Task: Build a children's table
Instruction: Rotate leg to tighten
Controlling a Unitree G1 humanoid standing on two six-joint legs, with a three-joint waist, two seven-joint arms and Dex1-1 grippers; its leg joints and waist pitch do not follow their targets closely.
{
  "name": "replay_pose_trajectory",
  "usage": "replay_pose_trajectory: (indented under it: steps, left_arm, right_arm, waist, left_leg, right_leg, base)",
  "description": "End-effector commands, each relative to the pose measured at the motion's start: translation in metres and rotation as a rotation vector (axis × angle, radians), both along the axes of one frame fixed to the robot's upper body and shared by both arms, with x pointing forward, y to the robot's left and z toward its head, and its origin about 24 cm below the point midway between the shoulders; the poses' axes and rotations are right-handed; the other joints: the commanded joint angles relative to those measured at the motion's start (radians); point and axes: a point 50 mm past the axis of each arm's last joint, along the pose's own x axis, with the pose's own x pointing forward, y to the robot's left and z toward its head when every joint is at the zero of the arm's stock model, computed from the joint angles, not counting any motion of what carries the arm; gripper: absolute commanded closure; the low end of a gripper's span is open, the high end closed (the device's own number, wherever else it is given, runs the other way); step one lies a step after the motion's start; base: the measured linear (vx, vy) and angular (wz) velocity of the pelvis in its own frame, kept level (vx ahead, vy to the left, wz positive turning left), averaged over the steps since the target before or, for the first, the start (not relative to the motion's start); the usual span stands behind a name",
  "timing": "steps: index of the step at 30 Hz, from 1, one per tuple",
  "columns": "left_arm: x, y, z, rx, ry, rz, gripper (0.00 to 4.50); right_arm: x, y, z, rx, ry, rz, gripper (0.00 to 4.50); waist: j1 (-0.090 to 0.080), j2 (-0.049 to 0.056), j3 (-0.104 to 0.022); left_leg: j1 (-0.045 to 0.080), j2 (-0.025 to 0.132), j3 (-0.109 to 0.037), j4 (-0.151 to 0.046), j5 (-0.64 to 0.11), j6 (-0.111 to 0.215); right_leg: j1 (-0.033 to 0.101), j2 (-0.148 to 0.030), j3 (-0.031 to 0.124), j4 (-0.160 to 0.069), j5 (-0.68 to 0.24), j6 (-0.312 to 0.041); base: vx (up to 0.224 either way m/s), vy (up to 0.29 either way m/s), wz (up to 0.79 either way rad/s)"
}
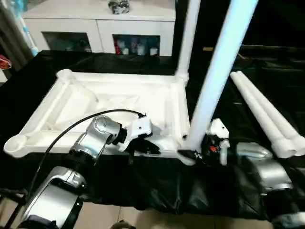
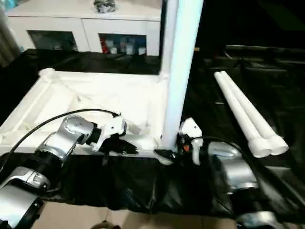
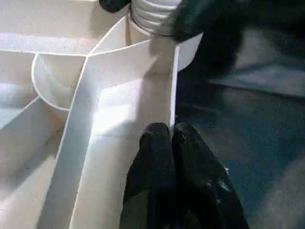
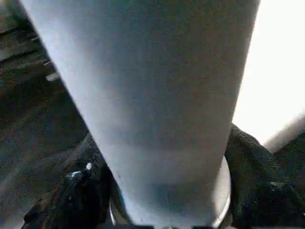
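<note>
My left gripper (image 3: 171,136) is clenched on the near rim wall of the upturned table top (image 1: 109,102), which spreads away ahead of it on the black cloth (image 1: 157,191). My right gripper (image 4: 157,191) straddles the base of an upright leg (image 1: 217,71) in the near corner socket, fingers (image 4: 71,191) on either side; I cannot tell whether they clamp it. Two loose legs (image 1: 267,112) lie well off to its right.

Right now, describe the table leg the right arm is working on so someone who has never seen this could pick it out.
Find the upside-down white tabletop on the black cloth. At its near right corner a long white leg stands upright in the socket, with the right gripper at its base. Another leg stands at the far right corner, untouched, and two more legs lie flat to the right.
</note>
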Motion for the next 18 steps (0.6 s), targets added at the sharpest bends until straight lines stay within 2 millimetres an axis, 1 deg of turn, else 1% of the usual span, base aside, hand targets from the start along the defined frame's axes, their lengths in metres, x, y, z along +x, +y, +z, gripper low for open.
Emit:
replay_pose_trajectory:
  steps: [1,2,3,4,5,6,7,8,9,10,11,12,13,14,15,17,18]
  left_arm:
    - [0.004,-0.033,0.003,-0.054,-0.027,0.047,4.5]
    - [0.005,-0.035,0.003,-0.055,-0.03,0.059,4.5]
    - [0.006,-0.04,0.003,-0.057,-0.037,0.079,4.5]
    - [0.008,-0.047,0.004,-0.057,-0.048,0.111,4.5]
    - [0.011,-0.055,0.003,-0.05,-0.064,0.158,4.5]
    - [0.012,-0.058,0.003,-0.045,-0.072,0.181,4.5]
    - [0.012,-0.06,0.003,-0.043,-0.076,0.191,4.5]
    - [0.014,-0.07,0.003,-0.036,-0.099,0.246,4.5]
    - [0.014,-0.075,0.003,-0.039,-0.101,0.266,4.5]
    - [0.014,-0.079,0.003,-0.044,-0.101,0.28,4.5]
    - [0.013,-0.082,0.003,-0.05,-0.101,0.281,4.5]
    - [0.012,-0.085,0.003,-0.053,-0.102,0.276,4.5]
    - [0.012,-0.086,0.003,-0.055,-0.103,0.272,4.5]
    - [0.011,-0.087,0.003,-0.056,-0.105,0.266,4.5]
    - [0.01,-0.089,0.003,-0.06,-0.107,0.252,4.5]
    - [0.007,-0.088,0.003,-0.067,-0.109,0.194,4.5]
    - [0.007,-0.088,0.003,-0.067,-0.109,0.194,4.5]
  right_arm:
    - [0.01,0.026,-0.012,-0.021,0.018,-0.104,1.79]
    - [0.012,0.026,-0.014,-0.025,0.019,-0.138,1.79]
    - [0.016,0.027,-0.016,-0.032,0.021,-0.198,1.8]
    - [0.021,0.029,-0.019,-0.044,0.03,-0.282,1.8]
    - [0.026,0.032,-0.022,-0.058,0.046,-0.361,1.8]
    - [0.028,0.035,-0.022,-0.063,0.052,-0.391,1.8]
    - [0.03,0.036,-0.023,-0.064,0.055,-0.406,1.8]
    - [0.036,0.042,-0.023,-0.06,0.065,-0.494,1.8]
    - [0.039,0.046,-0.022,-0.061,0.055,-0.52,1.8]
    - [0.04,0.05,-0.021,-0.065,0.04,-0.53,1.8]
    - [0.041,0.053,-0.02,-0.07,0.024,-0.532,1.8]
    - [0.042,0.055,-0.02,-0.069,0.016,-0.532,1.8]
    - [0.042,0.056,-0.02,-0.068,0.011,-0.531,1.8]
    - [0.042,0.057,-0.02,-0.065,0.006,-0.529,1.24]
    - [0.043,0.059,-0.02,-0.052,0.006,-0.527,1.1]
    - [0.042,0.058,-0.019,-0.027,0.012,-0.511,1.03]
    - [0.042,0.058,-0.019,-0.027,0.012,-0.511,0.89]
  waist:
    - [-0.005,-0.013,-0.049]
    - [-0.014,-0.011,-0.049]
    - [-0.017,-0.012,-0.051]
    - [-0.02,-0.01,-0.05]
    - [-0.025,-0.005,-0.05]
    - [-0.027,-0.007,-0.051]
    - [-0.029,-0.008,-0.051]
    - [-0.032,-0.007,-0.052]
    - [-0.033,-0.007,-0.053]
    - [-0.03,-0.008,-0.056]
    - [-0.027,-0.008,-0.057]
    - [-0.026,-0.008,-0.058]
    - [-0.025,-0.009,-0.06]
    - [-0.025,-0.009,-0.061]
    - [-0.025,-0.009,-0.062]
    - [-0.025,-0.007,-0.063]
    - [-0.025,-0.007,-0.064]
  left_leg:
    - [0.016,0.068,-0.031,-0.08,-0.285,0.016]
    - [0.016,0.066,-0.035,-0.082,-0.298,0.006]
    - [0.012,0.067,-0.036,-0.083,-0.297,0.0]
    - [0.017,0.065,-0.034,-0.083,-0.304,-0.001]
    - [0.02,0.064,-0.033,-0.082,-0.313,-0.007]
    - [0.02,0.064,-0.034,-0.081,-0.312,-0.008]
    - [0.018,0.062,-0.033,-0.081,-0.306,-0.001]
    - [0.018,0.063,-0.031,-0.081,-0.296,0.002]
    - [0.017,0.062,-0.031,-0.08,-0.288,0.003]
    - [0.017,0.061,-0.029,-0.078,-0.272,0.009]
    - [0.014,0.06,-0.027,-0.075,-0.252,0.021]
    - [0.012,0.06,-0.026,-0.075,-0.242,0.027]
    - [0.007,0.06,-0.027,-0.073,-0.217,0.039]
    - [0.005,0.059,-0.026,-0.072,-0.199,0.051]
    - [0.005,0.059,-0.025,-0.071,-0.195,0.057]
    - [0.003,0.06,-0.026,-0.07,-0.179,0.072]
    - [0.003,0.061,-0.026,-0.07,-0.177,0.074]
  right_leg:
    - [0.03,-0.102,0.064,-0.104,-0.414,-0.164]
    - [0.032,-0.102,0.06,-0.104,-0.426,-0.169]
    - [0.035,-0.102,0.059,-0.101,-0.421,-0.166]
    - [0.03,-0.101,0.06,-0.106,-0.417,-0.165]
    - [0.028,-0.099,0.061,-0.107,-0.406,-0.171]
    - [0.03,-0.099,0.061,-0.105,-0.397,-0.173]
    - [0.032,-0.098,0.061,-0.105,-0.384,-0.174]
    - [0.029,-0.098,0.064,-0.104,-0.356,-0.181]
    - [0.031,-0.097,0.064,-0.102,-0.345,-0.184]
    - [0.033,-0.097,0.063,-0.101,-0.322,-0.189]
    - [0.034,-0.098,0.064,-0.099,-0.291,-0.194]
    - [0.035,-0.097,0.064,-0.097,-0.274,-0.196]
    - [0.04,-0.097,0.063,-0.092,-0.238,-0.2]
    - [0.042,-0.096,0.062,-0.088,-0.211,-0.205]
    - [0.042,-0.097,0.062,-0.088,-0.203,-0.207]
    - [0.044,-0.095,0.061,-0.083,-0.17,-0.215]
    - [0.045,-0.095,0.061,-0.082,-0.163,-0.217]
  base:
    - [0.0,0.0,0.0]
    - [0.0,0.0,0.0]
    - [0.0,0.0,0.0]
    - [0.0,0.0,0.0]
    - [0.0,0.0,0.0]
    - [0.0,0.0,0.0]
    - [0.0,0.0,0.0]
    - [0.0,0.0,0.0]
    - [0.0,0.0,0.0]
    - [0.0,0.0,0.0]
    - [0.0,0.0,0.0]
    - [0.0,0.0,0.0]
    - [0.0,0.0,0.0]
    - [0.0,0.0,0.0]
    - [0.0,0.0,0.0]
    - [0.0,0.0,0.0]
    - [0.0,0.0,0.0]
